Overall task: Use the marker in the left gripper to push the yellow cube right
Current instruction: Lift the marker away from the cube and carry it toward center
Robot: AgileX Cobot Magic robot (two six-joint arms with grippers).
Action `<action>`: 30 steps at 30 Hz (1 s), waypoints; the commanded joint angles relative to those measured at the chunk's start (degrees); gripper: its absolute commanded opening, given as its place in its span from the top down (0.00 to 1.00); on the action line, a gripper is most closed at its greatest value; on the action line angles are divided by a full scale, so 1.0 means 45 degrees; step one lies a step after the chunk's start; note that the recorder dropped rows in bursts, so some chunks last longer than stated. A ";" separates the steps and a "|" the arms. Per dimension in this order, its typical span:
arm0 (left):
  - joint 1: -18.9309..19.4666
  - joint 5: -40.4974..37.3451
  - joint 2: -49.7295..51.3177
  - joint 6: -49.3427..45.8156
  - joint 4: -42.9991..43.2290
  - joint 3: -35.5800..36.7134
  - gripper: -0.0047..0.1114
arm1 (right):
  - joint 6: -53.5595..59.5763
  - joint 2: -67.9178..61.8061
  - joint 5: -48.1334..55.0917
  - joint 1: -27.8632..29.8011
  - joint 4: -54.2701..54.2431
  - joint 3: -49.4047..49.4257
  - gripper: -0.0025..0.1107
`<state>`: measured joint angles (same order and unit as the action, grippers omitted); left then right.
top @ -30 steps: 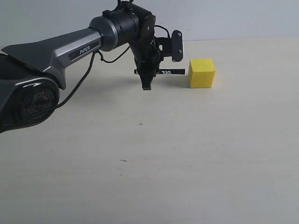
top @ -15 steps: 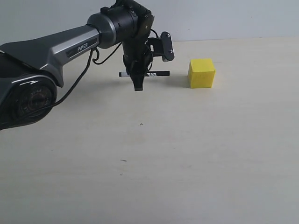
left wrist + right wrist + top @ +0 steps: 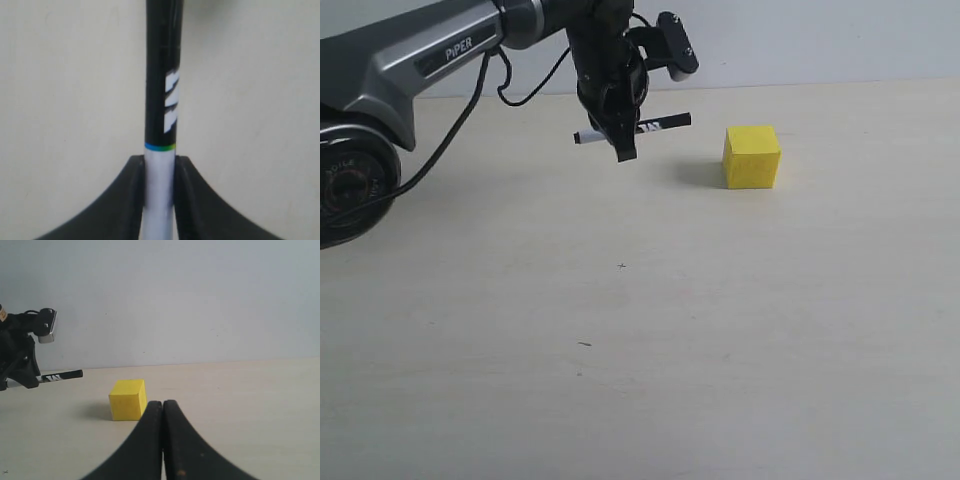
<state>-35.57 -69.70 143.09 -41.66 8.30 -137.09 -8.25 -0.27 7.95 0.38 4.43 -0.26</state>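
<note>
Yellow cube [image 3: 751, 157]: it sits flat on the pale table [image 3: 720, 340], right of centre in my exterior view, with nothing touching it.
Marker [image 3: 660, 124]: it is clamped crosswise in the left gripper [image 3: 623, 151] and lies nearly level. Its black capped end points toward the cube and rides slightly higher than the small black end on the far side.
Gap: the cap end stops short of the cube's left face. I see bare table between them on both the exterior and right wrist cameras.
Left gripper grip: on my left wrist feed the two fingers pinch the white barrel just below the thin coloured band. The claw points down at the table.
Height: the marker looks lifted off the tabletop, but I cannot judge how far.
Left arm [image 3: 410, 60]: grey and black, lettered "PiPER", it reaches in from the left with a black cable [image 3: 450, 135] looping under it.
Right gripper [image 3: 162, 407]: the fingers are pressed together with nothing between them, high over the table, and the cube lies beyond the tips.
</note>
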 commanded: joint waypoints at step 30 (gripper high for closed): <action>-0.2584 0.9178 -0.5899 0.6375 0.5658 1.1119 0.96 | 0.0040 0.0060 -0.0061 0.0013 0.0000 0.0057 0.98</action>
<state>-42.85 -30.21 115.87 -24.03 19.31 -87.78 -8.25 -0.27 7.95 0.38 4.43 -0.26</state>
